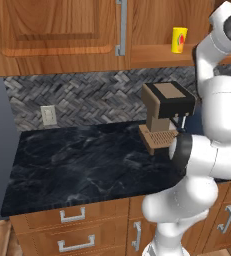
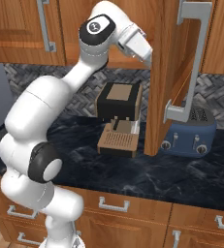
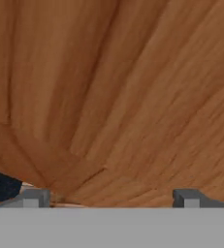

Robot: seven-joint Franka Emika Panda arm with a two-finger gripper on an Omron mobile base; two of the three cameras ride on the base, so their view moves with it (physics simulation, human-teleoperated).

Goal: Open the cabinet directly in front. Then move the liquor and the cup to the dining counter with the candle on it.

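I see the gripper (image 3: 111,198) spread wide, fingertips close against brown wood on the inner face of the cabinet (image 2: 169,72) door, which stands swung out. The cup (image 1: 179,40) sits on the cabinet shelf above the coffee machine (image 1: 164,117)

You see a medium-brown wood cabinet (image 1: 62,35), a bright yellow cup (image 1: 179,40) with a red-orange mark, a black white-veined countertop (image 1: 77,165), a grey herringbone backsplash (image 1: 87,97) and a blue toaster (image 2: 191,135)
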